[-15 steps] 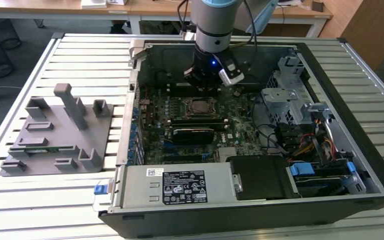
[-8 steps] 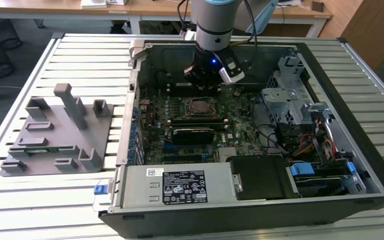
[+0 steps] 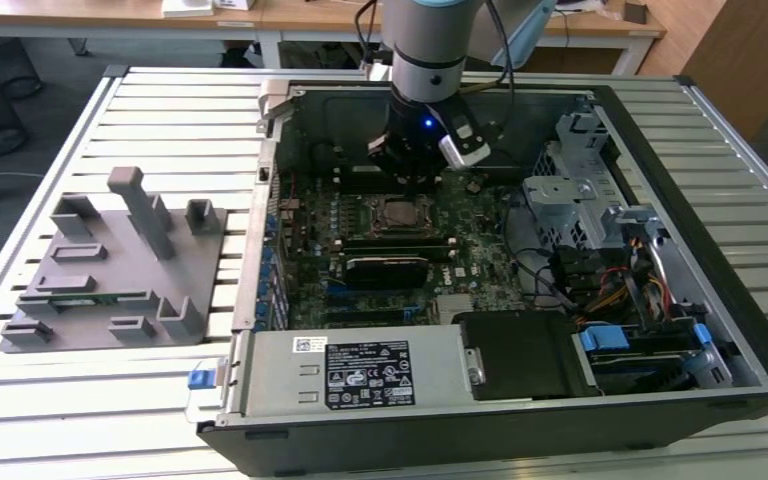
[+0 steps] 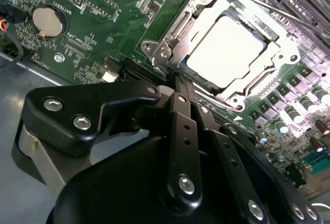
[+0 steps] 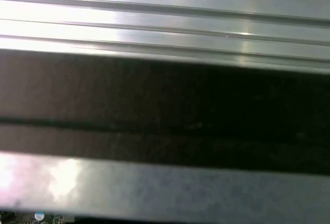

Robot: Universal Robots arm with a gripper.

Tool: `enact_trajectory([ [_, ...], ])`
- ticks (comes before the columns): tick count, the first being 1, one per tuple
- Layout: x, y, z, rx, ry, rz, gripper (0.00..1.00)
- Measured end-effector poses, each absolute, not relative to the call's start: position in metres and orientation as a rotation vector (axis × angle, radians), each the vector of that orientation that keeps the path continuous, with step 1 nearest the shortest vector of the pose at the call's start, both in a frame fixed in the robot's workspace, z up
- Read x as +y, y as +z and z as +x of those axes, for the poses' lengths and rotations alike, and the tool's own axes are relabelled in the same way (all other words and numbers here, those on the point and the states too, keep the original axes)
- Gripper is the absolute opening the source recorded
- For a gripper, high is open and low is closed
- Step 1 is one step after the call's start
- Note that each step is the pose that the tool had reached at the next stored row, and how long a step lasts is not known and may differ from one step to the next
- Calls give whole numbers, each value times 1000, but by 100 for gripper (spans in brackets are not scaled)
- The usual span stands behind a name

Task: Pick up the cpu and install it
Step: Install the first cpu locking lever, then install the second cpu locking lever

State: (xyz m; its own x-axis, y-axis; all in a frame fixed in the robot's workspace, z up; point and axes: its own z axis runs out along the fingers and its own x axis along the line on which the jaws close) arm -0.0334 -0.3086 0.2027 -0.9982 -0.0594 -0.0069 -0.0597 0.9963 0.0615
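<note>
The flat square silver-topped cpu [image 4: 230,50] lies seated in its metal socket frame [image 4: 164,48] on the green motherboard [image 4: 103,22], just ahead of the black hand [image 4: 178,79], whose fingers are clenched together, gripping nothing.

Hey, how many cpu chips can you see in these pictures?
1: the cpu sits inside the socket frame on the motherboard, near the pincer tips.

The computer case [image 3: 518,400] is laid open on the slatted table [image 3: 157,90], with the fixture block [image 3: 111,270] placed beside it toward the exterior view's left. The cpu [image 4: 229,48] is seated within the socket frame [image 4: 170,41] on the motherboard [image 3: 471,215]; the gripper [image 3: 418,175] is positioned just above the board.
</note>
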Motion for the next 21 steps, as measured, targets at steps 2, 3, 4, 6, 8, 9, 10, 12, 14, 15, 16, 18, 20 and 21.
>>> enact_trajectory([
  [2, -309, 203, -33, 3133, 98, -93, 11],
  [3, -310, 203, -33, 3133, 99, -93, 11],
  [4, -310, 203, -33, 3133, 99, -93, 11],
  [6, -311, 203, -32, 3134, 101, -93, 11],
  [8, -312, 203, -31, 3133, 102, -93, 11],
  [9, -312, 203, -31, 3134, 102, -93, 11],
  [10, -312, 203, -31, 3134, 102, -93, 11],
  [12, -313, 203, -30, 3133, 102, -93, 11],
  [14, -313, 203, -30, 3134, 102, -93, 11],
  [15, -314, 203, -30, 3134, 102, -93, 11],
  [16, -314, 203, -30, 3134, 102, -93, 11],
  [18, -315, 203, -29, 3134, 102, -93, 11],
  [20, -316, 203, -29, 3134, 102, -93, 11],
  [21, -317, 203, -29, 3134, 102, -93, 11],
])
